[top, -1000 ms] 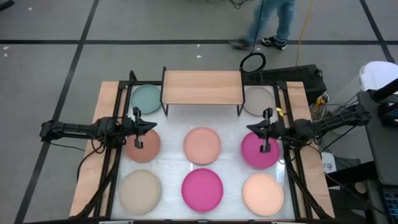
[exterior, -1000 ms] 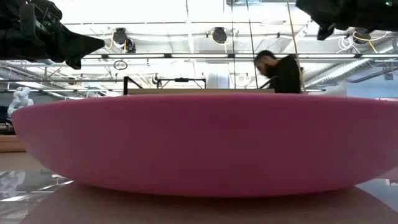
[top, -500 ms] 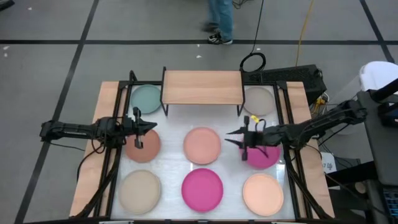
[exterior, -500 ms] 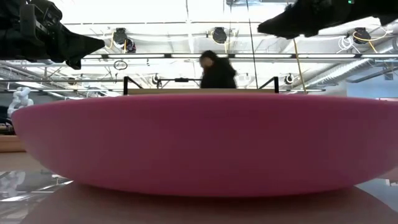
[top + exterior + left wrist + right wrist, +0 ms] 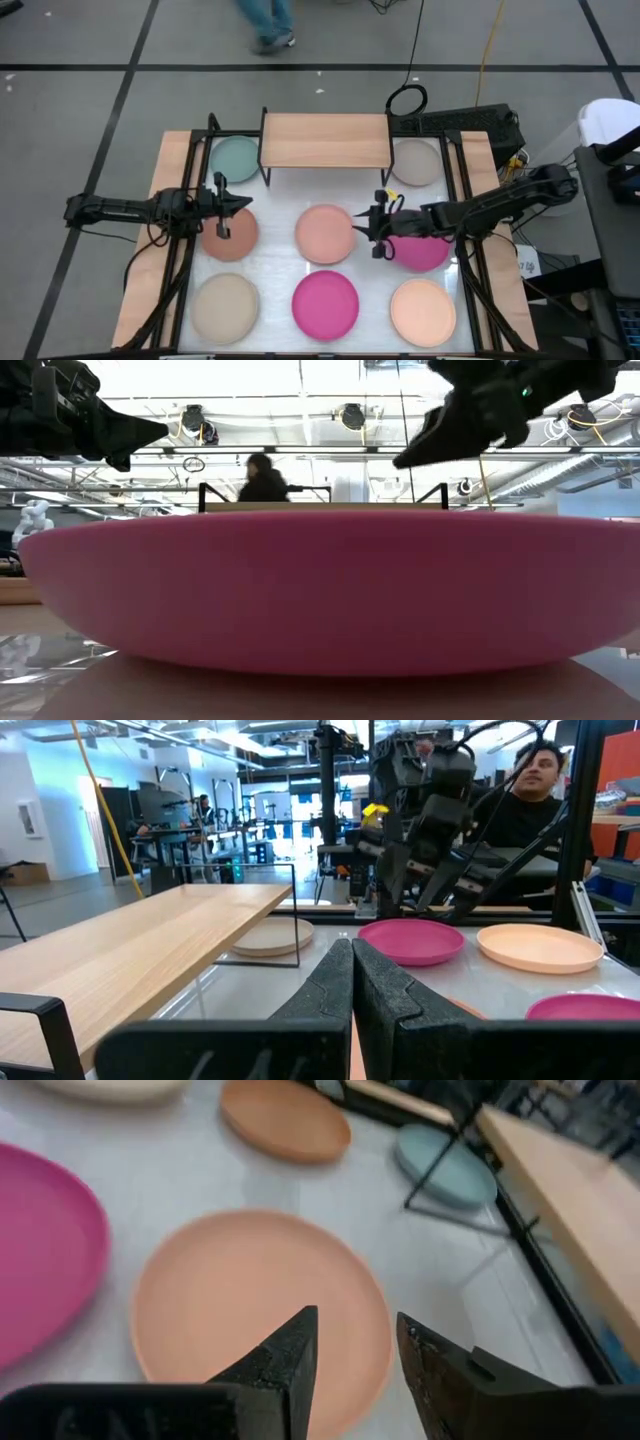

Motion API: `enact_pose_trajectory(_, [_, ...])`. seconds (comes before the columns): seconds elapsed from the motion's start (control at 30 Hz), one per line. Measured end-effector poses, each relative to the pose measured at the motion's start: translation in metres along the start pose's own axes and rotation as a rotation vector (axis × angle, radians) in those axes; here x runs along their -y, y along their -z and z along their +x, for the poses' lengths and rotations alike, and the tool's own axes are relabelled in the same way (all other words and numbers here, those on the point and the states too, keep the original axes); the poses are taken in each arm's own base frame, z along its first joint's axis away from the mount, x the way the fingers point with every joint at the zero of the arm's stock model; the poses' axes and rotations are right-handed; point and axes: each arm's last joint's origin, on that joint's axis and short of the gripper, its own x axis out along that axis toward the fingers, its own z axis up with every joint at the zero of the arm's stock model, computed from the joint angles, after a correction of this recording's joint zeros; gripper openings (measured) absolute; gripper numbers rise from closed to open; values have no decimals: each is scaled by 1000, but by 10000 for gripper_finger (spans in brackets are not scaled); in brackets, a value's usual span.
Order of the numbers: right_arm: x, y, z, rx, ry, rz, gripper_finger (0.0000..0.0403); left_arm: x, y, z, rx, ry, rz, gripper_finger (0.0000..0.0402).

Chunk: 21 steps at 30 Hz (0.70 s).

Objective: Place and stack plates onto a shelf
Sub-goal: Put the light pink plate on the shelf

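Round matte pink plate [image 5: 325, 232] – flat, beside right tool [image 5: 366, 226]

no readable text, labels or numbers anywhere

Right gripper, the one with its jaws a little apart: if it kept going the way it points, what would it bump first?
Most likely the peach plate in the table's middle. The right gripper hangs at that plate's edge, aimed down across it, empty. How high it hangs is hard to judge.
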Motion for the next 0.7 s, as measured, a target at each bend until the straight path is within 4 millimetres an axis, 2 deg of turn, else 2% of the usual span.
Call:
enact_pose_trajectory(0.17, [3,9,12,-59,-25,46,120,0,0,0,0,0,0,1])
enact_pose_trajectory(0.4, [15,17,29,-120,31,173,123,0,0,0,0,0,0,1])
enact_pose_trajectory(0.7, [17,27,48,-180,29,206,178,0,0,0,0,0,0,1])
